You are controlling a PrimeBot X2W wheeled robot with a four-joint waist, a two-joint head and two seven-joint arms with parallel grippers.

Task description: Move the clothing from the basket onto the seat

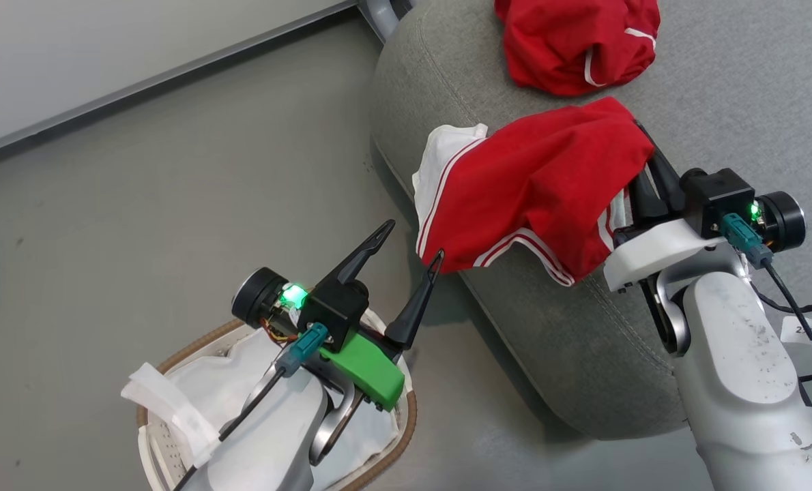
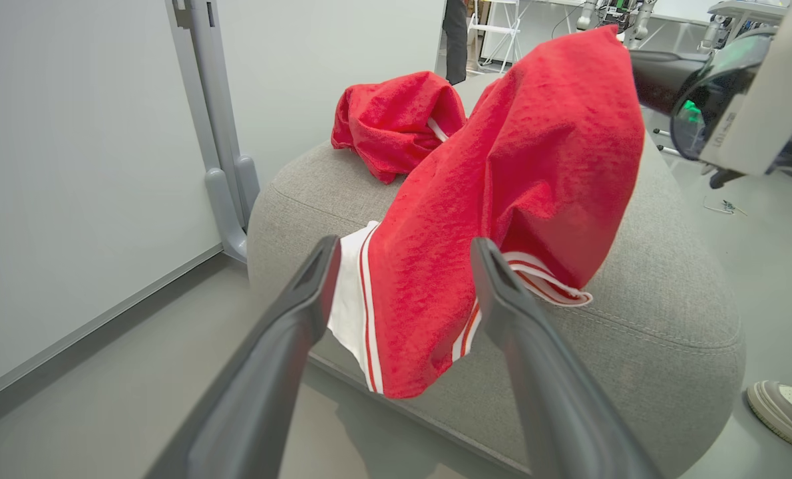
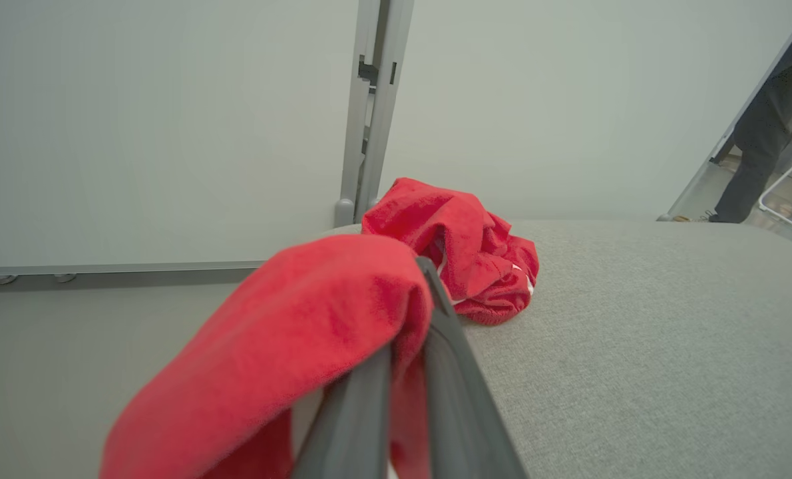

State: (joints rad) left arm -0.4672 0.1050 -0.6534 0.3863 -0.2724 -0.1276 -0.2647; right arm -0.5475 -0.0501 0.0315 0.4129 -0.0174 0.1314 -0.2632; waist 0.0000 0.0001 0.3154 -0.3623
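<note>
Head view looks down; wrist views close, low, sharing seat (image 2: 662, 319)

A red garment (image 1: 535, 184) with white stripe trim hangs pinched in the right pincer (image 1: 643, 140), draped over the grey seat's (image 1: 720, 88) rounded corner. A second garment (image 1: 576, 44), also red, lies crumpled farther in on the seat. The brown-rimmed basket (image 1: 406, 416), white liner (image 1: 208, 389) inside, stands beside the seat.

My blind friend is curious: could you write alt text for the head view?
The right end effector is shut on a red sports garment with white stripe trim, draped over the edge of a grey sofa cushion near a second, crumpled red garment. The left end effector stands open over a white-lined laundry basket.
</note>
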